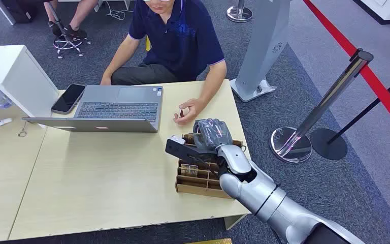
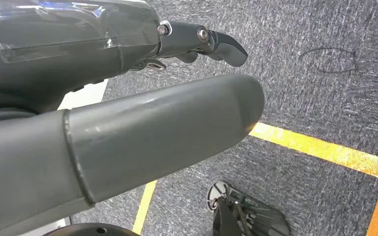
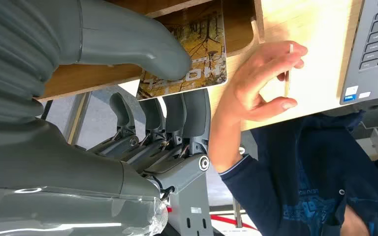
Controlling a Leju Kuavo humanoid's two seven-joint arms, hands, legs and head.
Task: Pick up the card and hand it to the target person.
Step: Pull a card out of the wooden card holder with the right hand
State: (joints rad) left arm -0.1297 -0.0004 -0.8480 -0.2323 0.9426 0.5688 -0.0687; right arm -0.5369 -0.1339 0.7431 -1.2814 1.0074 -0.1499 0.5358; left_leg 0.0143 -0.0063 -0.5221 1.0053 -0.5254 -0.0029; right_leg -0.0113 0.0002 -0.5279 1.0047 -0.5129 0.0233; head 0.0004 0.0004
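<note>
The right hand (image 3: 142,83) pinches the card (image 3: 197,54) over the wooden box (image 1: 198,175); next, carry it slightly left to the person's hand (image 1: 188,109); left hand (image 2: 128,98) holds nothing

Bright, even overhead light; soft shadows under the laptop (image 1: 117,109). Glare on the stanchion base (image 1: 290,144). Wrist views sharp, close parts slightly soft.

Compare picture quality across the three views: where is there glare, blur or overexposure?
Head view: sharp, even light, glare on the chrome stanchion base. Left wrist view: left hand soft, carpet sharper. Right wrist view: card legible, table near washed out.
</note>
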